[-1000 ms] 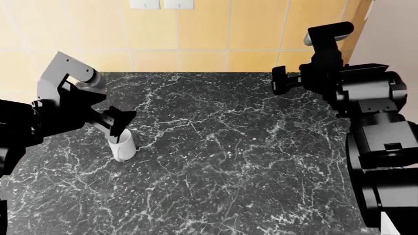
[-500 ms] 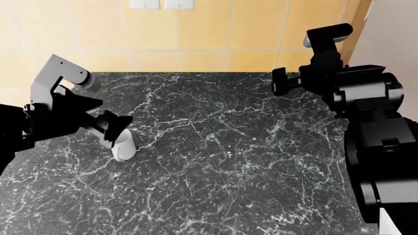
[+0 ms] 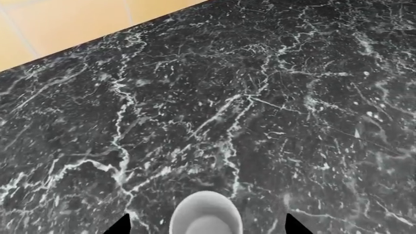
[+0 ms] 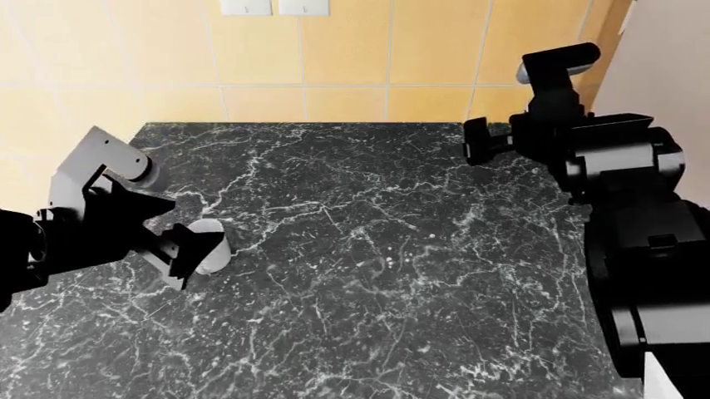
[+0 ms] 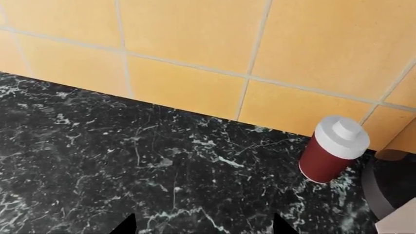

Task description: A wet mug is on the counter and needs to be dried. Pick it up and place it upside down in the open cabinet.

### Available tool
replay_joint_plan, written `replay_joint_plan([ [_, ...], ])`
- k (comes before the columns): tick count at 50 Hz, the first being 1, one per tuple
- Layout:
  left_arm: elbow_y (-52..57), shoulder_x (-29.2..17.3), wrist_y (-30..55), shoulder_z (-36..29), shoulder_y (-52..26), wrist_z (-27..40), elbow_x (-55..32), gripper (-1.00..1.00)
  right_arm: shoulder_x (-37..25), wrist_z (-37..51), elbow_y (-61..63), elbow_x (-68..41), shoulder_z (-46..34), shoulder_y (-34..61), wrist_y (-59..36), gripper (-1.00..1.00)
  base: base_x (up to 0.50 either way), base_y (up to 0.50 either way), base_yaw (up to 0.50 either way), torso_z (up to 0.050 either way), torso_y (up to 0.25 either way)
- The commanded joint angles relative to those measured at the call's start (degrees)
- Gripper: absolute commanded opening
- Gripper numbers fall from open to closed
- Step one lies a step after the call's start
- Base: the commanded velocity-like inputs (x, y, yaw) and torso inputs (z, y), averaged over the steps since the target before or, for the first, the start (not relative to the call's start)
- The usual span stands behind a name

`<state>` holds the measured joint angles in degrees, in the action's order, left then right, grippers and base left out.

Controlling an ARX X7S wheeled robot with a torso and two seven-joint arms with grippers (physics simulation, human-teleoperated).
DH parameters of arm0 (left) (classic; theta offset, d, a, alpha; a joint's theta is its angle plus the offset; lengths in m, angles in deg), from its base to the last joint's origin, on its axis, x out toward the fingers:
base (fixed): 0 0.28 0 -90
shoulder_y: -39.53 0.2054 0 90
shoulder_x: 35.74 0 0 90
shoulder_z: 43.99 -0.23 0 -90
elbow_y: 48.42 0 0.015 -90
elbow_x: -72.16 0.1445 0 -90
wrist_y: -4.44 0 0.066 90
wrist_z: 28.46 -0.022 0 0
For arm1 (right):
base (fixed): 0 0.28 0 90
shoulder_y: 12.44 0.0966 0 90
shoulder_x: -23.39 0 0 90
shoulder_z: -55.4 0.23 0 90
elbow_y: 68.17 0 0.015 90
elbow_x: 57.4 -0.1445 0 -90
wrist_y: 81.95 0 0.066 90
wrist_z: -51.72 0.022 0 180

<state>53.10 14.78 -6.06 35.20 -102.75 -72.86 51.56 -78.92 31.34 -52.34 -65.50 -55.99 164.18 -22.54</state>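
Still standing on the counter, the mug (image 4: 208, 246) sits in left gripper (image 4: 189, 253) jaws.

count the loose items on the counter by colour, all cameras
white: 1, the mug between the left gripper's fingers
red-brown with a white cap: 1, the shaker by the tiled wall
total: 2

Mug (image 4: 206, 248) between left gripper (image 4: 186, 254) fingers, on the counter (image 4: 377, 249) left side. Shaker (image 5: 334, 149) stands on the counter by the tiled wall (image 5: 215, 44) (far right).
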Motion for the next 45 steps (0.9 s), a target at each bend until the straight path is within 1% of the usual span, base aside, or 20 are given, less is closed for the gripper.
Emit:
replay_joint_plan([
  [1, 0.5, -0.3, -1.0, -0.5, 2.0, 0.2, -0.2, 1.0, 0.1, -0.1, -0.5, 0.3, 0.6, -0.3, 0.7, 1.0, 0.0, 0.0, 0.0, 0.0, 0.0],
  [8, -2.4, 0.9, -3.4, -1.5, 2.9, 1.3, 1.0, 1.0, -0.1, 0.0, -0.6, 0.7, 1.1, -0.7, 0.9, 1.0, 0.0, 0.0, 0.0, 0.0, 0.0],
  [25, -4.0, 1.4, -5.8, -1.6, 5.0, 1.8, 1.0, 1.0, 0.2, -0.2, -0.6, 1.4, 2.0, -0.7, 1.0, 1.0, 0.0, 0.0, 0.0, 0.0, 0.0],
  [35, -7.6, 2.4, -8.3, -2.2, 5.9, 3.0, 2.2, 1.0, 0.2, -0.4, -0.5, 1.9, 2.3, -0.7, 1.2, 1.0, 0.0, 0.0, 0.0, 0.0, 0.0],
  [45, -8.1, 2.6, -9.2, -2.5, 6.9, 3.5, 2.4, 1.0, 0.4, -0.5, -0.4, 2.3, 2.5, -0.5, 1.3, 1.0, 0.0, 0.0, 0.0, 0.0, 0.0],
])
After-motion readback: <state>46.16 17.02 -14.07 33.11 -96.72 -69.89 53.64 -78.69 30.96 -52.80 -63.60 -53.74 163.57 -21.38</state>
